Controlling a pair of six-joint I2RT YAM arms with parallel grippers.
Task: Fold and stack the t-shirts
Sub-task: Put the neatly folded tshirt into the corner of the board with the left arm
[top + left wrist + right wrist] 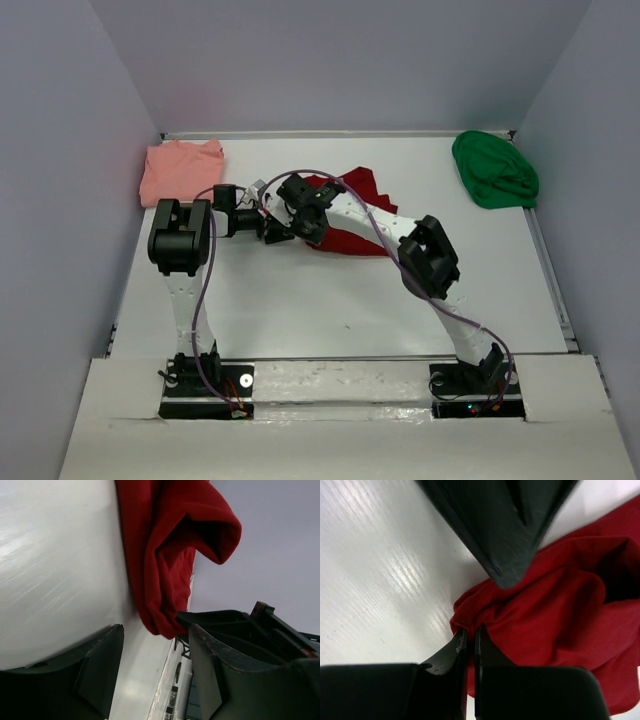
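Right claw [471,629] clamped on dark red shirt [560,605] edge; left claw [155,628] apart, just short of it

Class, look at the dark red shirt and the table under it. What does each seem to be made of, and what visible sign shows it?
The dark red shirt looks like soft matt cloth, possibly cotton: it bunches in rounded folds and hangs limp. The table looks hard, smooth and white, semi-gloss, perhaps painted or laminated: streaky light reflections run across it.
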